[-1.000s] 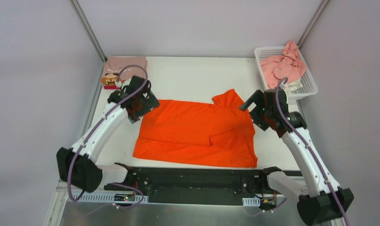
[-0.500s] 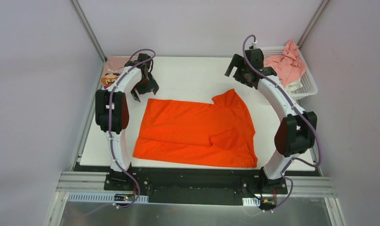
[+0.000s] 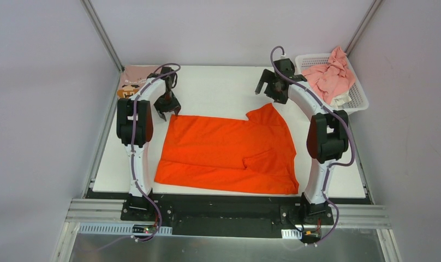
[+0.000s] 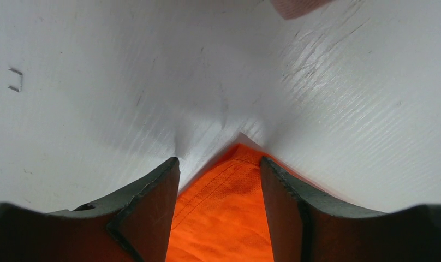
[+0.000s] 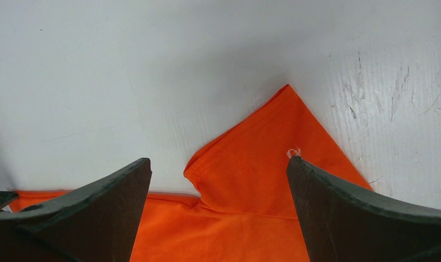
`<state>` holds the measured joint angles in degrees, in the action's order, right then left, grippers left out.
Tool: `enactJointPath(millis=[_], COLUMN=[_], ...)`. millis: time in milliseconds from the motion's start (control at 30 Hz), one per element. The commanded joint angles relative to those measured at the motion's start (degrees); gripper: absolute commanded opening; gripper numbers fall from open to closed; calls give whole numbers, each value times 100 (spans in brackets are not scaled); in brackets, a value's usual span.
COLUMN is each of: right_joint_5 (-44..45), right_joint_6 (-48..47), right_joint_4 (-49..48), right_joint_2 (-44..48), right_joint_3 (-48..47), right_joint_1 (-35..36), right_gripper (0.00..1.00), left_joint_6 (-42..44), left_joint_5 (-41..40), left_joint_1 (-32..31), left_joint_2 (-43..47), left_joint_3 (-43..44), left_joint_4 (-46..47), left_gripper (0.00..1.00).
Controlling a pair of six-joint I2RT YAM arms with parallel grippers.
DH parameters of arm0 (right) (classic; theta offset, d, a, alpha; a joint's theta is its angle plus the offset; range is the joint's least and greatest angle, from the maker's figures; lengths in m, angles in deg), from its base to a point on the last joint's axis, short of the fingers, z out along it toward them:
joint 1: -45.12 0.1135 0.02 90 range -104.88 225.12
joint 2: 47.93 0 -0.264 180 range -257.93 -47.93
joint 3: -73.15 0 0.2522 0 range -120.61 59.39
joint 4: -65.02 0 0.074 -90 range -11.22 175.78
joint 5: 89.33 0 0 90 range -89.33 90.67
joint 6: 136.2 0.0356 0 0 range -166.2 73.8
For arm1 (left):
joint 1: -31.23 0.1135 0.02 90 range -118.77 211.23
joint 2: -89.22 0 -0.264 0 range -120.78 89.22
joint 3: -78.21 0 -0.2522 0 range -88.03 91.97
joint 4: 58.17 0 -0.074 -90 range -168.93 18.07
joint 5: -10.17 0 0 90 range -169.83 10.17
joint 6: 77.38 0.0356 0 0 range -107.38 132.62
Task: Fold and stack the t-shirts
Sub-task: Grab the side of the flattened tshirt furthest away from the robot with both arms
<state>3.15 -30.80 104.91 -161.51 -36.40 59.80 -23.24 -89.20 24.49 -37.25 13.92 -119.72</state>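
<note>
An orange t-shirt (image 3: 229, 155) lies flat on the tabletop (image 3: 218, 90), the left end effector (image 4: 218, 159) straddling its far corner, jaws apart, and the right end effector (image 5: 218, 161) wide apart above the sleeve, seemingly readying a fold.

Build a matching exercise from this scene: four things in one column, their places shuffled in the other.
Things
1. orange t-shirt
2. pixel-face t-shirt
3. basket
4. left gripper

Places
A. far right corner, pink cloth heaped inside
B. straddling the orange t-shirt's far left corner
C. spread across the middle of the table
D. far left corner

Pairs: 1-C, 2-D, 3-A, 4-B
</note>
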Motion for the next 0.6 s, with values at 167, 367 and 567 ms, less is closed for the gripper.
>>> enactJointPath(millis=[167, 367, 567], right_joint_5=[202, 277, 273], right_joint_6=[-4, -8, -71], right_joint_4=[39, 81, 292], right_joint_2=[-155, -300, -771], right_joint_3=[-267, -336, -790], right_joint_1=[-45, -78, -119], right_gripper=[99, 99, 99], left_joint_6=[40, 82, 134], left_joint_5=[585, 685, 642], left_joint_1=[14, 15, 14], left_joint_2=[167, 83, 203], left_joint_3=[-361, -434, -563], left_joint_4=[286, 357, 421], left_gripper=[47, 16, 0])
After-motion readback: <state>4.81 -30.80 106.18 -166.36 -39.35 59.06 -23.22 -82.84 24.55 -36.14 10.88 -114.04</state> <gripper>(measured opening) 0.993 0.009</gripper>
